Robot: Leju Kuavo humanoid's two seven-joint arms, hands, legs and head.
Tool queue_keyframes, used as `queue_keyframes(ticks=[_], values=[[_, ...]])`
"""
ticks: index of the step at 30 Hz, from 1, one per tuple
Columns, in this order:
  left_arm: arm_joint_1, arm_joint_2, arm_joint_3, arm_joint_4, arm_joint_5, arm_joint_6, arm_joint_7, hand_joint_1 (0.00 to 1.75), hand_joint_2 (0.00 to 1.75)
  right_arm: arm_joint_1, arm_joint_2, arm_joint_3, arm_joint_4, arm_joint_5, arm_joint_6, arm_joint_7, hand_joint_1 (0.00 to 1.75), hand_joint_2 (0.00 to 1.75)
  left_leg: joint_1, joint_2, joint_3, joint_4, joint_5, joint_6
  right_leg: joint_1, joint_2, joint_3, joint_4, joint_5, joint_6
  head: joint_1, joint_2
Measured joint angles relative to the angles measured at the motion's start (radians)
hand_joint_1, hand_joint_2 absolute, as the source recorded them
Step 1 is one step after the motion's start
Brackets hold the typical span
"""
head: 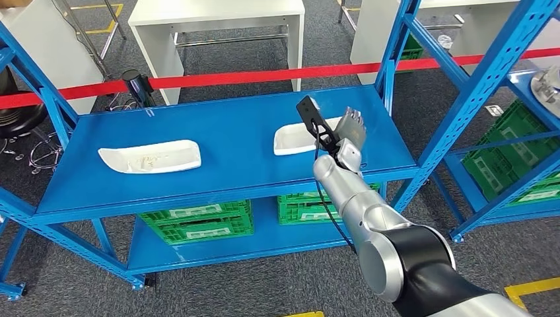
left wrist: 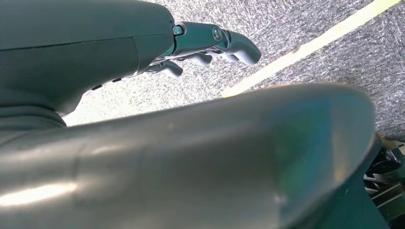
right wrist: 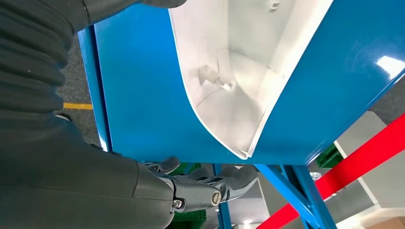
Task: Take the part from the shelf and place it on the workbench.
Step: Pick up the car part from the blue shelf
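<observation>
Blue shelf (head: 231, 142) carries two white parts; the right hand (head: 348, 135) hovers over the nearer part (head: 297, 140), fingers (right wrist: 224, 183) apart, holding nothing. Reaching step: next, lower and grip its rim

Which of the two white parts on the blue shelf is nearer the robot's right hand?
The white part on the right, just beside the right hand; the other white part lies far left.

Bright, even overhead light is seen — glare is thrown on the blue shelf (right wrist: 389, 67) at 3 o'clock; near surfaces are blurred.
</observation>
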Motion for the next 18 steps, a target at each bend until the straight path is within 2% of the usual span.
queue_keyframes(ticks=[4,6,8,10,11,12,13,14,15,16,17,18], values=[[0.000,0.001,0.000,0.000,-0.002,0.000,0.000,0.00,0.00,0.000,0.000,0.000,0.002,0.003,0.000,0.002,0.00,1.75,-0.002,0.000,-0.001,0.001,0.000,0.008,-0.002,0.000,0.002,-0.004,0.002,0.009,0.000,0.000],[-0.001,-0.002,0.000,0.000,-0.003,0.000,0.000,0.00,0.00,-0.001,-0.001,0.000,0.002,0.004,0.000,0.002,0.00,1.75,0.005,0.003,0.007,-0.011,0.008,0.016,-0.001,0.000,-0.003,0.005,-0.004,0.016,0.001,0.000],[-0.001,-0.004,0.000,0.000,-0.004,0.000,0.001,0.00,0.00,-0.004,-0.002,0.000,0.002,0.006,0.000,0.002,0.00,1.75,0.014,0.007,0.014,-0.022,0.014,0.020,-0.001,-0.001,-0.040,0.080,-0.043,0.024,0.004,0.000],[-0.002,-0.003,0.000,-0.001,-0.004,0.000,0.003,0.00,0.00,-0.002,-0.004,0.000,0.004,0.006,0.000,0.003,0.00,1.75,0.017,0.008,0.015,-0.022,0.012,0.022,-0.006,-0.002,-0.107,0.211,-0.095,0.033,0.006,0.000],[-0.002,-0.003,0.000,-0.001,-0.004,0.000,0.005,0.00,0.00,0.001,-0.005,0.000,0.005,0.006,0.000,0.004,0.00,1.75,0.019,0.008,0.016,-0.021,0.010,0.020,-0.010,-0.003,-0.133,0.257,-0.104,0.038,0.006,0.000],[-0.001,-0.004,0.000,-0.001,-0.005,0.000,0.007,0.00,0.00,0.004,-0.006,0.000,0.006,0.006,0.000,0.006,0.00,1.75,0.022,0.008,0.017,-0.019,0.007,0.016,-0.014,-0.004,-0.145,0.270,-0.096,0.042,0.006,0.000],[-0.001,-0.004,0.000,0.000,-0.005,0.000,0.008,0.00,0.00,0.006,-0.007,0.000,0.007,0.006,0.000,0.007,0.00,1.75,0.027,0.007,0.019,-0.015,0.002,0.011,-0.019,-0.005,-0.135,0.242,-0.069,0.047,0.006,0.000],[0.000,-0.004,0.000,0.000,-0.005,0.000,0.009,0.00,0.00,0.006,-0.008,0.000,0.007,0.007,0.001,0.008,0.00,1.75,0.032,0.006,0.020,-0.009,-0.005,0.004,-0.024,-0.007,-0.108,0.179,-0.030,0.053,0.007,0.000],[0.000,-0.003,0.000,-0.001,-0.005,0.000,0.009,0.00,0.00,0.004,-0.008,0.000,0.008,0.008,0.001,0.008,0.00,1.75,0.036,0.005,0.020,-0.002,-0.013,-0.005,-0.026,-0.008,-0.077,0.115,-0.006,0.060,0.008,0.000],[-0.001,-0.003,0.000,-0.001,-0.005,0.000,0.009,0.00,0.00,0.003,-0.008,0.001,0.008,0.010,0.003,0.008,0.00,1.75,0.037,0.004,0.019,0.006,-0.021,-0.015,-0.027,-0.007,-0.051,0.063,0.008,0.058,0.010,0.000],[-0.001,-0.002,0.000,-0.001,-0.005,0.000,0.009,0.00,0.00,0.003,-0.007,0.002,0.009,0.011,0.004,0.008,0.00,1.75,0.037,0.004,0.017,0.012,-0.028,-0.024,-0.026,-0.007,-0.036,0.035,0.008,0.051,0.012,0.000],[-0.001,-0.001,0.000,-0.002,-0.005,0.000,0.009,0.00,0.00,0.005,-0.007,0.002,0.010,0.012,0.006,0.008,0.00,1.75,0.036,0.003,0.015,0.012,-0.031,-0.031,-0.022,-0.005,-0.032,0.032,-0.004,0.040,0.013,0.000]])
